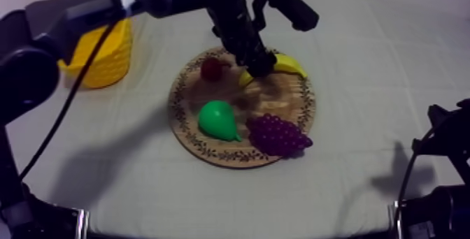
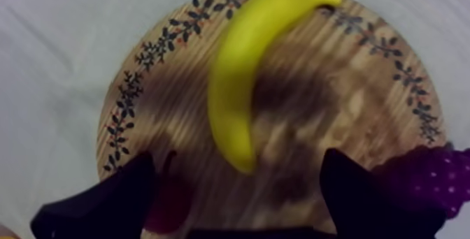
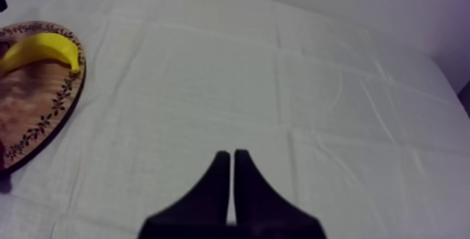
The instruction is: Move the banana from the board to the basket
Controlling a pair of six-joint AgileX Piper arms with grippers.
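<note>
The grey-white cloth (image 1: 392,81) covers the whole table. The left arm (image 1: 84,15) comes in from the top view's 10 o'clock and reaches out over the round wooden board (image 1: 294,109), which lies at the middle of the table. The yellow basket (image 1: 105,56) stands on the cloth at 10 o'clock from the board, apart from it and partly behind the arm. 4 toy fruits lie on the board: the bunch of grapes (image 1: 278,135) at 5 o'clock with its end over the patterned rim, the green pear (image 1: 218,121) at 8 o'clock, the banana (image 1: 288,64) at 1 o'clock along the rim, and the small red fruit (image 1: 212,68) at 11 o'clock. The left gripper (image 2: 239,154) hangs over the banana's inner end with its 2 black fingers spread wide, 1 to each side of the fruit and holding nothing; whether they touch it I cannot tell. The right gripper (image 3: 232,154) sits over bare cloth at 3 o'clock from the board, well apart from it, its fingers pressed together into a narrow wedge with nothing between them.
</note>
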